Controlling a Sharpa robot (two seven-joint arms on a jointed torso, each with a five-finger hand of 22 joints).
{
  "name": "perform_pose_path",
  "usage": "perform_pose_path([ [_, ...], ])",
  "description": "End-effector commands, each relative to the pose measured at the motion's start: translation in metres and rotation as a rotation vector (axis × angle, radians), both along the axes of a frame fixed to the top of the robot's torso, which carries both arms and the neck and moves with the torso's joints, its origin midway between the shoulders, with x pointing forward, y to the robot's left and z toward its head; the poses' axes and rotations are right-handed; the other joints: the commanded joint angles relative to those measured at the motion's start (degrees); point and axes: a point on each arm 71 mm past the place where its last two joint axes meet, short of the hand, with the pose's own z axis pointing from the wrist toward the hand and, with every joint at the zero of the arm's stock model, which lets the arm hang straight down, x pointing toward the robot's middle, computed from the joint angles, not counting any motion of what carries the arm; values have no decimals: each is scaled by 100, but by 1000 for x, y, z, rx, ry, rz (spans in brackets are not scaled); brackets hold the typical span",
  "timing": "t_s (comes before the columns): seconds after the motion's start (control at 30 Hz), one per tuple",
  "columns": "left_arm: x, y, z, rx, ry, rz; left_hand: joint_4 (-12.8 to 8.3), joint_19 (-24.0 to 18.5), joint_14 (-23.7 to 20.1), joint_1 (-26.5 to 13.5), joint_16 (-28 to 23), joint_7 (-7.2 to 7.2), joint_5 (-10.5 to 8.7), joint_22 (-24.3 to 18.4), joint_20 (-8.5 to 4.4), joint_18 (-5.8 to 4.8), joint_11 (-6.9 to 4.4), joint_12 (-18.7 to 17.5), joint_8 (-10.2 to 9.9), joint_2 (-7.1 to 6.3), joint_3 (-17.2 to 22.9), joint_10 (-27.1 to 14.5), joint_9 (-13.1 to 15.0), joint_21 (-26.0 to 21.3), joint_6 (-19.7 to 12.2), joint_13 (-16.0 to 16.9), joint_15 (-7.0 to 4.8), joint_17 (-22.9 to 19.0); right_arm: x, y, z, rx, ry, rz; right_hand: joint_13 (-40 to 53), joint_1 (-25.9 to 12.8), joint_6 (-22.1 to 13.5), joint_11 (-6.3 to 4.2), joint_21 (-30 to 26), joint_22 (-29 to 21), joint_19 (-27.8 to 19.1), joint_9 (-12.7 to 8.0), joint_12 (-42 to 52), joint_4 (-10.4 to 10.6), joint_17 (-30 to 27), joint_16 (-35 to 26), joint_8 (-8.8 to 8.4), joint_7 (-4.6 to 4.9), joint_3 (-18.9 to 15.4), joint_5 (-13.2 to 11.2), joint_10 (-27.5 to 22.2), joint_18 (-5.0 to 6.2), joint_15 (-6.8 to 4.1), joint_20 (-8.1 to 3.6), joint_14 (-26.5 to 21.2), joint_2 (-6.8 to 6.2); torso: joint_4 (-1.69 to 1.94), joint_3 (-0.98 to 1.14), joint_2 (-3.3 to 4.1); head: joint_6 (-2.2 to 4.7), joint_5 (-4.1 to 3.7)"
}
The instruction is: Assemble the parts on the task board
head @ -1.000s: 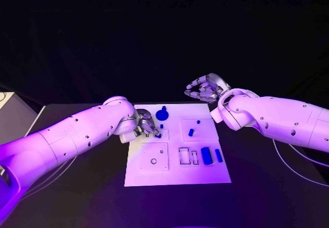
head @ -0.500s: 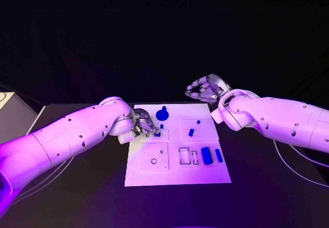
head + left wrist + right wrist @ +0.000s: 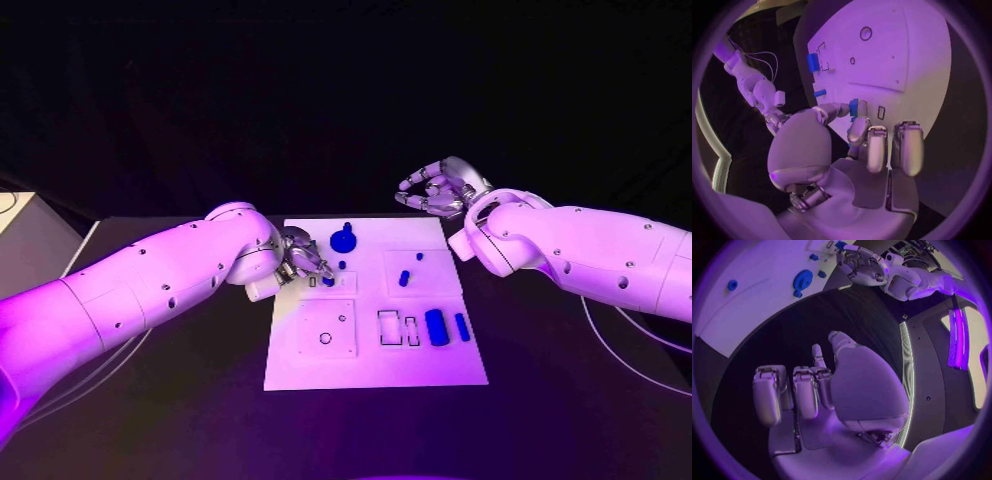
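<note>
The white task board (image 3: pixel 375 365) lies mid-table. My left hand (image 3: pixel 300 262) hovers low over its far-left part and pinches a small blue part (image 3: pixel 854 107) between thumb and a finger, right beside a small rectangular slot (image 3: pixel 881 112). On the board are a round blue knob (image 3: pixel 343 241), a small peg (image 3: pixel 418 256), a short blue piece (image 3: pixel 404 277), a thick blue block (image 3: pixel 436 327) and a slim blue bar (image 3: pixel 460 325). My right hand (image 3: pixel 437 188) is raised beyond the board's far right corner, fingers curled in, holding nothing.
Two bare rectangular slots (image 3: pixel 387 327) lie beside the thick block, and a round hole (image 3: pixel 325 338) sits in the board's near-left square. A pale box edge (image 3: pixel 22 235) stands at the table's far left. Dark table surface surrounds the board.
My left hand has edged slightly toward the board's far side with the blue part still pinched. The right hand has drifted a little to the right.
</note>
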Motion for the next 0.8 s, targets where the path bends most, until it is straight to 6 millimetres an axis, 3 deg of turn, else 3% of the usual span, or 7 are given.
perform_pose_path([
  [0.03, 2, -1, 3, 36, -61, -2, -860, 48, 607, -29, 25, -269, 16, 503, -11, -102, -19, 23, 17, 20, 814, 59, 1002, 25, 296, 19, -45, 1509, 0, 0, -1, -11, -1, 13, 1468, -28, -46, 23, -4, 1257, 438, 5, 18, 2, 1200, 1, -40, -7, 43, -24, 569, 13, 14, 16, 526, -20, 3, -9, 1, 0, 11],
  [0.33, 4, -5, 5, 71, -131, 2, -857, 59, 607, -39, 25, -284, 13, 516, -21, -106, -32, 71, 32, 33, 811, 104, 1024, 30, 317, 87, -56, 1509, 0, 0, -2, -13, -1, 12, 1467, -34, -53, 24, -7, 1255, 437, 8, 17, 1, 1194, -1, -43, -6, 50, -24, 568, 14, 15, 17, 524, -29, -6, -9, 14, 16, 36],
  [0.8, -1, -12, 1, 111, -178, -23, -870, 76, 607, -32, 25, -296, 17, 539, -29, -111, -44, 68, 40, 40, 822, 109, 1040, 40, 327, 82, -66, 1509, -1, 0, -3, -18, -1, 11, 1466, -43, -58, 25, -14, 1251, 435, 13, 15, -1, 1186, -4, -45, -5, 58, -21, 567, 15, 16, 18, 522, -42, -6, -13, 13, -18, 34],
])
